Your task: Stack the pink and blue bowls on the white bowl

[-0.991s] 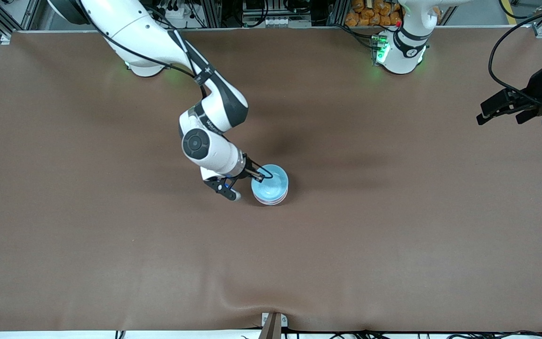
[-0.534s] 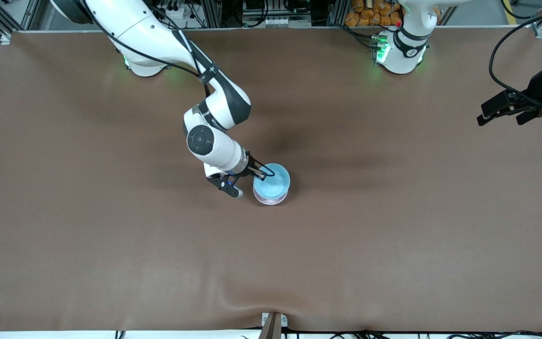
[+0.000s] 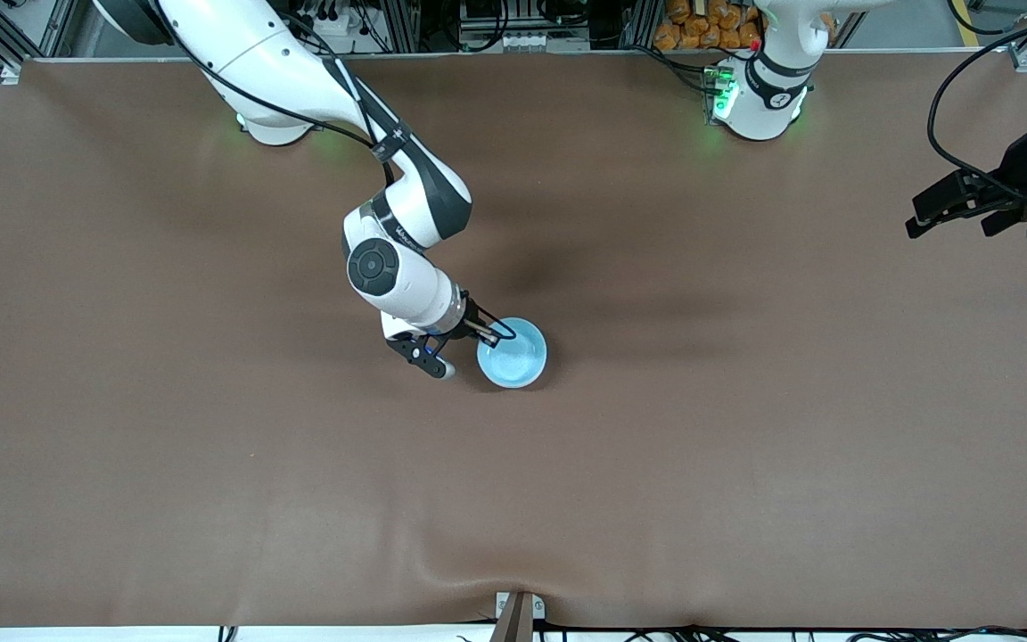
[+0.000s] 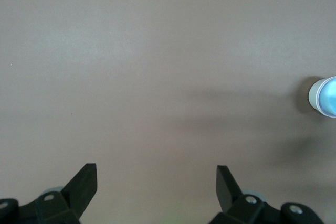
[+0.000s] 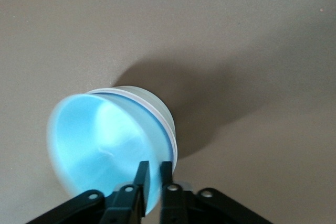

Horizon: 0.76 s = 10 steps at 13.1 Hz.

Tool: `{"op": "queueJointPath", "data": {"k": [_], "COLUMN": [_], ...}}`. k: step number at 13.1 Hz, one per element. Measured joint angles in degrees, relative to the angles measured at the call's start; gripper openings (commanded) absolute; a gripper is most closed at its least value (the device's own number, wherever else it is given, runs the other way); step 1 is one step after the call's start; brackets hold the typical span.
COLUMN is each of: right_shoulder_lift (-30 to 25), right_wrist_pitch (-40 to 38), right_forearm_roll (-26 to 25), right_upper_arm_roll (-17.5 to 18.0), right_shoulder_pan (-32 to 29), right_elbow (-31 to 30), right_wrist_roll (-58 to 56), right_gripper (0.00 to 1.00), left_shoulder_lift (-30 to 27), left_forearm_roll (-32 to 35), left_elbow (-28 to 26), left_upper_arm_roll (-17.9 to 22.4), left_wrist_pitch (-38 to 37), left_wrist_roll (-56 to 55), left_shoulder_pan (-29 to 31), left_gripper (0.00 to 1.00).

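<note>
blue bowl: it sits on top of the stack, near the middle of the surface. It looks blurry in the right wrist view.
white bowl: only its pale side and rim show, right under the blue bowl. In the front view the blue bowl covers it.
pink bowl: I cannot see it now; it may be hidden inside the stack.
right pincer: it is at the blue bowl's rim, on the side toward the right arm's end. One finger is inside the bowl and one is outside. The fingers are very close together with the rim between them, but they are opening, so it is letting go of the blue bowl.
left pincer: it hangs over the left arm's end of the surface, well apart from the bowls. Its fingers are wide apart and hold nothing. This arm waits.
</note>
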Motion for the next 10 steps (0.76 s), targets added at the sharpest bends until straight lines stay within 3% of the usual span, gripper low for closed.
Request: {"op": "queueJointPath", "data": {"k": [6, 10], "right_shoulder_lift": [-2.37, -11.10], "right_wrist_pitch": [-1.12, -17.15], "right_forearm_roll": [-0.50, -1.63], "right_upper_arm_roll": [-0.96, -1.56], "right_shoulder_pan": [-1.88, -13.19], "right_elbow": [0.98, 1.55], "right_wrist_roll": [-1.12, -19.00], "right_gripper": [1.00, 1.00], "left_shoulder_lift": [0.25, 0.27], "left_forearm_roll": [0.00, 0.00], "left_elbow": [0.00, 0.40], "left_upper_arm_roll": [-0.14, -0.18], "left_wrist_pitch": [-0.03, -0.03], "left_wrist_roll": [0.00, 0.00], "left_shoulder_pan": [-0.31, -0.39], "left_gripper": [1.00, 1.00]}}
